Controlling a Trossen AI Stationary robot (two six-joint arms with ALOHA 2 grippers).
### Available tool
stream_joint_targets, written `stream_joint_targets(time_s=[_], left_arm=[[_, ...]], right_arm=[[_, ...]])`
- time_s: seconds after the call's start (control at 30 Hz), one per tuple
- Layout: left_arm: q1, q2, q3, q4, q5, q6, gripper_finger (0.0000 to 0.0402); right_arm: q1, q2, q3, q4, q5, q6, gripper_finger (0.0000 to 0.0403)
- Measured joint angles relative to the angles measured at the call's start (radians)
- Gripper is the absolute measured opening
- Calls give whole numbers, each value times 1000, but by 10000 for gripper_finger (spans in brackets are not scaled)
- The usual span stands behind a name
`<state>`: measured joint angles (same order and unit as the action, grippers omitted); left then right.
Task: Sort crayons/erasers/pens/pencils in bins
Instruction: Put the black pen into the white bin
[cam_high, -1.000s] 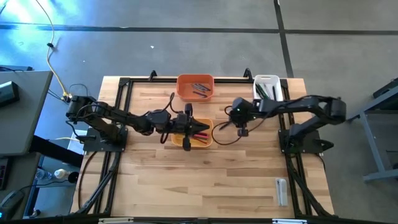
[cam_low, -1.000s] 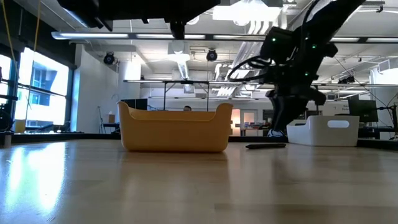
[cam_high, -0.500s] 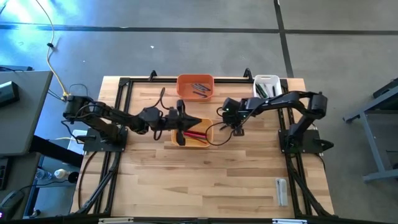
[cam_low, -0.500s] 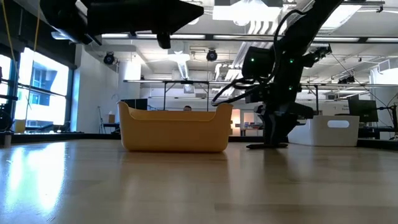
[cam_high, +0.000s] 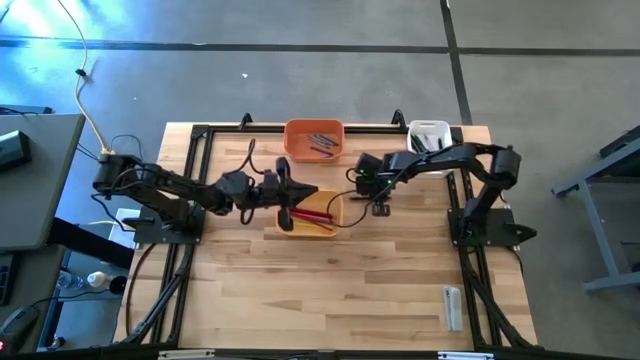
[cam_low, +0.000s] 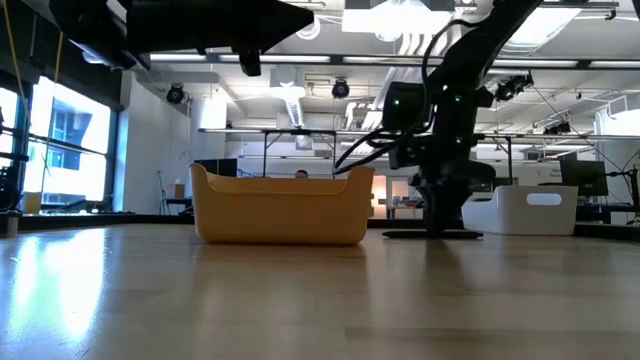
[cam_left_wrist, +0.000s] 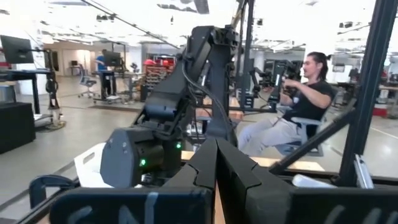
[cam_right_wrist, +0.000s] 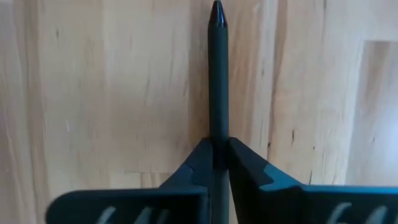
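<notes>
The right gripper (cam_right_wrist: 217, 152) is down at the wooden table (cam_high: 330, 290), just right of the yellow-orange plastic tub (cam_high: 318, 226), its two dark fingers pinched on a thin black pen (cam_right_wrist: 217, 81) lying flat on the boards; in the high view the pen is hidden under the gripper. The left gripper (cam_high: 312, 193) hangs above that tub with its fingers pressed together on nothing visible, partly covering red sticks (cam_high: 316, 214) inside. The orange tub (cam_high: 315, 128) holds dark sticks too small to identify, and the right arm crosses the narrow white tub (cam_high: 430, 128).
</notes>
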<state>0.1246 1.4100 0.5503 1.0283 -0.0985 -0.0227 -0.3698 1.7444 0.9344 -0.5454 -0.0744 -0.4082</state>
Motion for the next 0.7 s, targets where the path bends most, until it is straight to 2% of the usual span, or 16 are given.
stream_joint_targets(time_s=[0.1,0.3,0.4,0.7], left_arm=[[0,-10,0,0,-2,0,0],[0,-19,0,-16,-3,0,0],[0,-19,0,-18,-3,0,0],[0,-19,0,-18,-3,0,0]], right_arm=[[-10,2,21,-16,-6,37,8],[-22,6,74,-61,41,95,15],[-28,6,109,-127,28,132,12],[-105,-26,291,-469,29,191,10]])
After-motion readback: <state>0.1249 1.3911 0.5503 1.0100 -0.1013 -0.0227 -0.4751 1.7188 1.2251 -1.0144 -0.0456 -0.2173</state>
